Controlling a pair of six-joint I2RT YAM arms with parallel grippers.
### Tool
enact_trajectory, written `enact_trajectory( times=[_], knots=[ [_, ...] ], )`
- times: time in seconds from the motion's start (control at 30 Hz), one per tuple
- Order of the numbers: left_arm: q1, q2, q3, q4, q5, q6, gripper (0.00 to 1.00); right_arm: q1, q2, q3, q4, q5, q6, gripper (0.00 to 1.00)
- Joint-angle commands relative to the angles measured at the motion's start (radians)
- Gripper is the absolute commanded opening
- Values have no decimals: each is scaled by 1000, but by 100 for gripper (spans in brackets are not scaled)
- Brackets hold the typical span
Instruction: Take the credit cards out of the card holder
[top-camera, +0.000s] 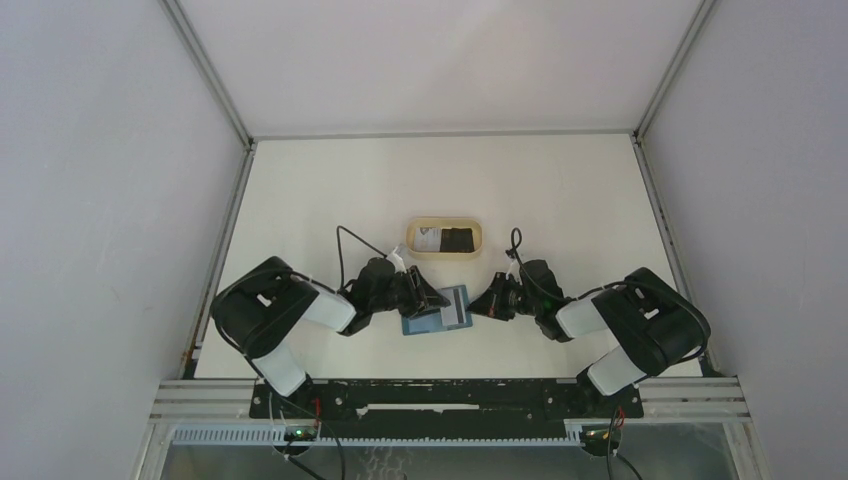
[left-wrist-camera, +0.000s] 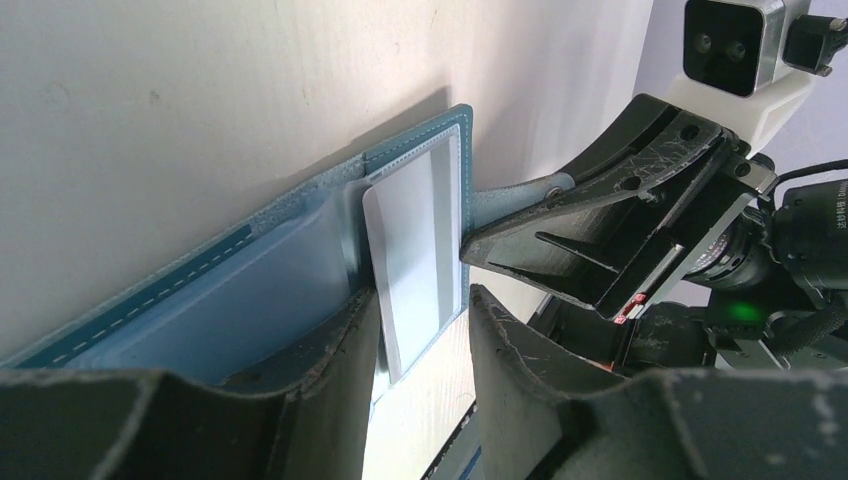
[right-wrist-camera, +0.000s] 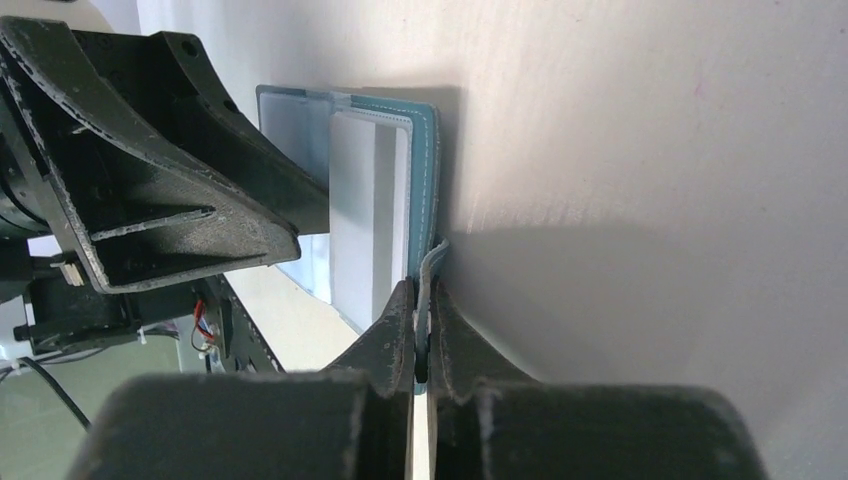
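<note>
Card holder (top-camera: 437, 310) open on table (top-camera: 560, 200), both claws at it.
R gripper (right-wrist-camera: 424, 335) pinched shut on snap tab (right-wrist-camera: 433, 262); L gripper (left-wrist-camera: 420, 330) partly open, straddling white card (left-wrist-camera: 415, 260). Tray (top-camera: 445, 238) w/ cards only in top view.

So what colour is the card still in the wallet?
White card, clearest in the left wrist view.

Pale grey walls (top-camera: 90, 180) with metal corner posts (top-camera: 205, 70) enclose a cream table (top-camera: 330, 180).

A lab test cell: a bare white bench (top-camera: 560, 200) boxed in by plain grey panels (top-camera: 100, 180) on aluminium framing (top-camera: 205, 62), cabling (top-camera: 345, 240) trailing behind both arms' jaws.
</note>
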Motion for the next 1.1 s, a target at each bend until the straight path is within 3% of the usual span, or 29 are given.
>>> enact_trajectory(
  times=[0.0,0.27,0.63,1.07],
  knots=[
    [-4,37,4,-18,-9,19,44,15,-3,25,27,-31,0,0],
    [-2,34,-23,25,-12,-13,42,6,-20,25,5,-35,-14,0],
    [0,181,-94,483,18,-200,43,6,-19,26,12,-45,-16,0],
    [-36,187,-35,441,18,-188,43,5,2,25,29,-53,-12,0]
  ],
)
